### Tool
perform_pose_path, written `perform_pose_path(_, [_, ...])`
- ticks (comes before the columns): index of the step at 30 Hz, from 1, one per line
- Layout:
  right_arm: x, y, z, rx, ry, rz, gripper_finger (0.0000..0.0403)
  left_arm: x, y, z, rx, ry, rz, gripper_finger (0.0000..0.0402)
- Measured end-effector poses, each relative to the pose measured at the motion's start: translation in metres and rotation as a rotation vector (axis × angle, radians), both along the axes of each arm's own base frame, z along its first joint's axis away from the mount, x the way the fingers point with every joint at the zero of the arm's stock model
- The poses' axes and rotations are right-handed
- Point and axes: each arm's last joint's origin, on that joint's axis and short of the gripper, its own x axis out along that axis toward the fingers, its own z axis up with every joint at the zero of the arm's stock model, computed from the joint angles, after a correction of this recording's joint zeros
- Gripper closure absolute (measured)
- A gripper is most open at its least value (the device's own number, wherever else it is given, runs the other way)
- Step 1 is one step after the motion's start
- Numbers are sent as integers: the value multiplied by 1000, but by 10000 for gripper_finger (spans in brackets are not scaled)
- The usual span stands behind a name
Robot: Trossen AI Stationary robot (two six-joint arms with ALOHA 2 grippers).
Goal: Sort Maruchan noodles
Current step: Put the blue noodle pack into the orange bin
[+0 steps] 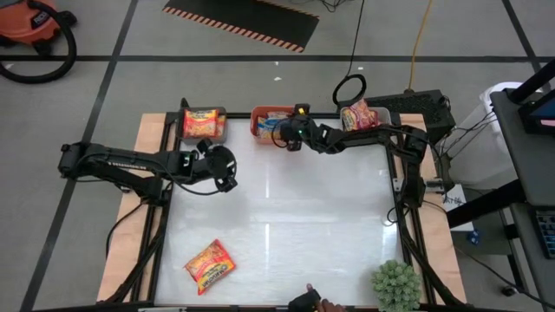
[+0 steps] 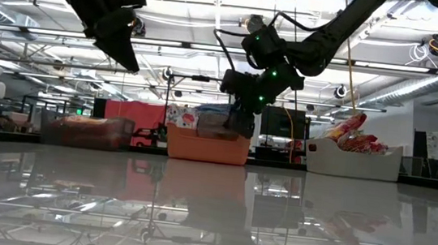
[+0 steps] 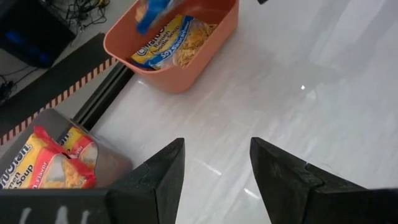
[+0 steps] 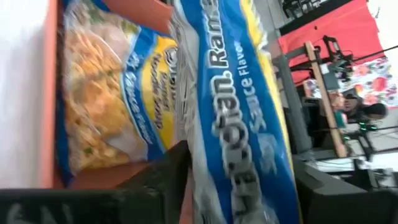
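My right gripper (image 1: 287, 133) hangs over the orange bin (image 1: 258, 126) at the table's far edge, opening around a blue-and-yellow noodle packet (image 4: 236, 106). A second blue-and-yellow packet (image 4: 102, 106) lies flat in that bin. My left gripper (image 1: 225, 170) is open and raised above the bare table, left of the middle, touching nothing. An orange-yellow packet (image 1: 210, 266) lies flat near the table's near edge. The grey bin (image 1: 218, 135) holds orange-yellow packets (image 1: 203, 123), and the white bin (image 1: 378, 120) holds red-and-white ones (image 1: 356, 114). My right gripper (image 4: 239, 186) has the blue-and-yellow packet between its two fingers. The fingers come from above, slanting toward the bin. The packet (image 2: 221, 119) is lifted clear and hangs just over the orange bin's rim (image 2: 209, 135).
Three bins stand in a row along the far edge: grey, orange, white. A green spiky plant (image 1: 396, 286) sits at the near right corner. A person's hand (image 1: 323, 304) shows at the near edge. The white tabletop (image 1: 295, 217) between the bins and the lone packet is bare.
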Motion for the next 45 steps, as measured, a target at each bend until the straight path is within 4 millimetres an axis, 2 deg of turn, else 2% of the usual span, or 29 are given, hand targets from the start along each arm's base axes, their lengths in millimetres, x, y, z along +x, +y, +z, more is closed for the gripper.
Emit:
perform_pose_path(6, [1, 0, 0, 56, -57, 10, 196, 3, 0, 2, -13, -44, -12, 213])
perform_pose_path(12, [-4, 4, 3, 93, -26, 0, 182, 4, -2, 2, -57, -46, -47, 213])
perform_pose_path(16, [-8, 8, 21, 207, -75, 16, 181, 4, -2, 2, -60, -47, -47, 213])
perform_pose_path(21, [-14, 13, 49, 374, -248, 83, 181, 4, -3, 2, -69, -50, -50, 213])
perform_pose_path(27, [-19, 17, 66, 452, -333, 120, 185, 4, -6, 2, -76, -55, -60, 213])
perform_pose_path(32, [-16, 19, 62, 560, -362, 171, 229, 6, -8, 3, -83, -77, -68, 213])
perform_pose_path(40, [-15, 7, 41, 619, -348, 98, 339, 10, -9, 6, -123, -133, -107, 213])
perform_pose_path(45, [-16, 0, 29, 646, -332, 61, 394, 11, -10, 6, -130, -139, -114, 213])
